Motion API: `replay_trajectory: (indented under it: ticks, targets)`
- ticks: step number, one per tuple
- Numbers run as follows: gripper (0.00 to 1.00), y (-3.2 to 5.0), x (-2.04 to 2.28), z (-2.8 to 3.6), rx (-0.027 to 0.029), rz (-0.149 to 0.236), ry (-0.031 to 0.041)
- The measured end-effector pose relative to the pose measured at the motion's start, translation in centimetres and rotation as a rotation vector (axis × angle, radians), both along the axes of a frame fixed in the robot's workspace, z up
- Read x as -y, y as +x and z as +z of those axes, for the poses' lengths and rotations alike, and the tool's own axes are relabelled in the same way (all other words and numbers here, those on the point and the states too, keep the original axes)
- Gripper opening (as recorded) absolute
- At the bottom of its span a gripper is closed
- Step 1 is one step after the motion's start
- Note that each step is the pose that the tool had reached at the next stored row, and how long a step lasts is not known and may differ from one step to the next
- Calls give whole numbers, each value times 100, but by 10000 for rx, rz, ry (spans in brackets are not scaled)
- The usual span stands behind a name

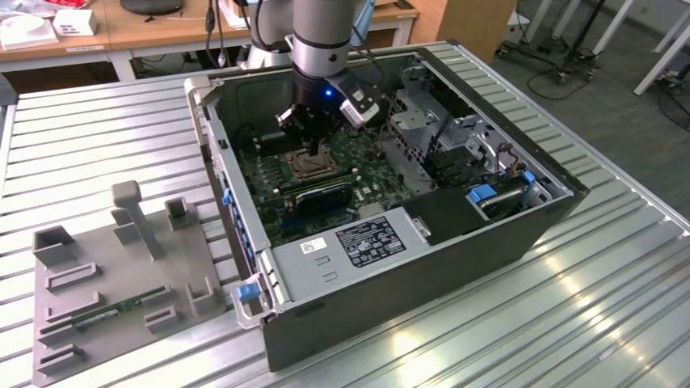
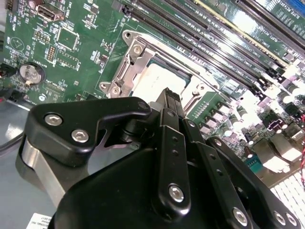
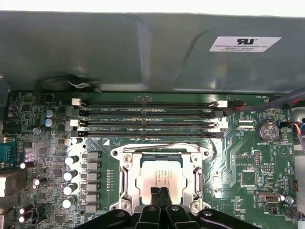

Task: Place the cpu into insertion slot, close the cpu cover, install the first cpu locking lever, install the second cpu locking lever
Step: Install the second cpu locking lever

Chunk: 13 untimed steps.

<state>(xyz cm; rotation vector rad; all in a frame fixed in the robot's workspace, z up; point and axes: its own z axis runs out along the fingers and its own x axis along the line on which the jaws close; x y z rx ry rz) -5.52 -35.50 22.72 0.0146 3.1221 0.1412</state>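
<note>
The gripper [image 3: 160,194] hangs clenched, fingertips together and empty, just above the near edge of the cpu [image 3: 164,176], which already sits in the insertion slot [image 3: 161,177] under the lowered cpu cover [image 3: 125,179]. Pressing squarely matters, I judge. Beyond the socket, memory slots [image 3: 147,119] lie nearby, crowding any sideways travel.

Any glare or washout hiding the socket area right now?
Second wrist view: the square silvery-tan metal-topped cpu is blown out white by glare, and the black pincer blocks its near edge. First wrist view: evenly lit, the cpu reads clearly.
</note>
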Motion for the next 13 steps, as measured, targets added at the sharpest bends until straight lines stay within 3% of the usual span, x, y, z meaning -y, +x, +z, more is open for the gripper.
replay_trajectory:
  ticks: [13]
  targets:
    - [11, 0, 0, 108, -3, 0, 3]
